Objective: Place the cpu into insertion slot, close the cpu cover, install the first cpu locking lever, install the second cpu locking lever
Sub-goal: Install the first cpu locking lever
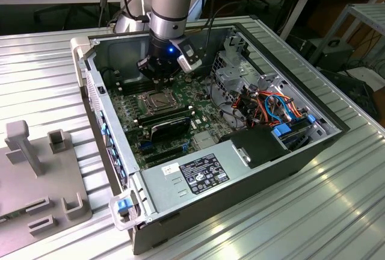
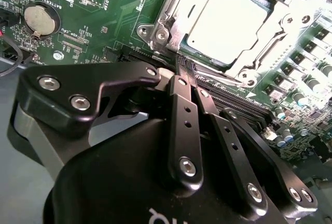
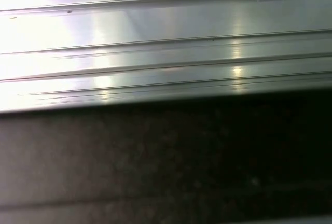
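Observation:
The cpu point(image 2: 228, 24), a flat silver-grey square, lies in the insertion slot point(image 2: 155, 33) of the green motherboard point(image 2: 98, 6). The cpu cover point(image 2: 284, 24), a silvery frame, lies flat around the chip. In the second wrist view my gripper point(image 2: 185, 71) has its two black fingers point(image 2: 182, 110) pressed together, with the tips at the socket's edge. I cannot tell whether a thin lever sits between the tips. In the exterior view the gripper point(image 1: 157, 78) hangs inside the open computer case, just above the slot point(image 1: 153, 99).
Black memory sticks point(image 1: 165, 118) and a card lie beside the socket. A drive cage point(image 1: 237, 70) and a bundle of coloured cables point(image 1: 271, 106) stand at the exterior view's right, the power supply point(image 1: 204, 173) near the front. A grey fixture point(image 1: 36, 170) rests on the ribbed table point(image 3: 166, 53).

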`<action>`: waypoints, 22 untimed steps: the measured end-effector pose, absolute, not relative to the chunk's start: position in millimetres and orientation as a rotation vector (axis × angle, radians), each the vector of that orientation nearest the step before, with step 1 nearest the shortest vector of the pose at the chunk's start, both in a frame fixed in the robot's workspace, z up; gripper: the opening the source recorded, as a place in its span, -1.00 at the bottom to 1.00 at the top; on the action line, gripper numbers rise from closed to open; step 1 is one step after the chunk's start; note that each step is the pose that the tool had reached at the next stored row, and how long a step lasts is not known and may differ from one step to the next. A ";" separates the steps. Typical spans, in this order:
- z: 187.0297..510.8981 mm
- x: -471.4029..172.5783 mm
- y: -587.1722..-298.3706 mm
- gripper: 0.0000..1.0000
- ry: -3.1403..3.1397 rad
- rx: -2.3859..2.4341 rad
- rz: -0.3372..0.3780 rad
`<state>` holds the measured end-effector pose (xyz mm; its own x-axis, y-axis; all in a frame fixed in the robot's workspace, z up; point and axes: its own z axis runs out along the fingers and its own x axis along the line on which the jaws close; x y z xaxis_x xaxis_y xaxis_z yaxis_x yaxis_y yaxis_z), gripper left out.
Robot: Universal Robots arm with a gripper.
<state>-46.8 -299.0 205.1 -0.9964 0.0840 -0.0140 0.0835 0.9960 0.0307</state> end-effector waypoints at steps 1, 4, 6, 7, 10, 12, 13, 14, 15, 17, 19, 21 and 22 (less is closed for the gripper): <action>205.0 -46.5 -299.1 -0.79 3.123 0.131 0.047; 204.7 -46.2 -300.1 -0.79 3.123 0.131 0.048; 204.7 -46.3 -300.9 -0.79 3.123 0.131 0.047; 204.7 -46.2 -300.9 -0.79 3.123 0.131 0.046; 204.7 -45.8 -301.0 -0.79 3.123 0.131 0.040; 204.2 -44.0 -301.0 -0.79 3.123 0.131 0.037; 204.0 -43.8 -301.0 -0.79 3.123 0.131 0.037; 203.9 -43.6 -301.0 -0.79 3.123 0.131 0.037; 203.8 -43.4 -301.0 -0.79 3.123 0.131 0.038; 203.7 -42.8 -301.0 -0.79 3.123 0.131 0.037; 203.0 -42.3 -300.9 -0.79 3.123 0.131 0.037; 201.9 -42.0 -300.9 -0.79 3.123 0.131 0.037; 201.5 -41.9 -300.9 -0.79 3.123 0.131 0.037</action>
<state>-41.9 -300.9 201.5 -0.9964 0.0840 -0.0146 0.0836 0.9962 0.0244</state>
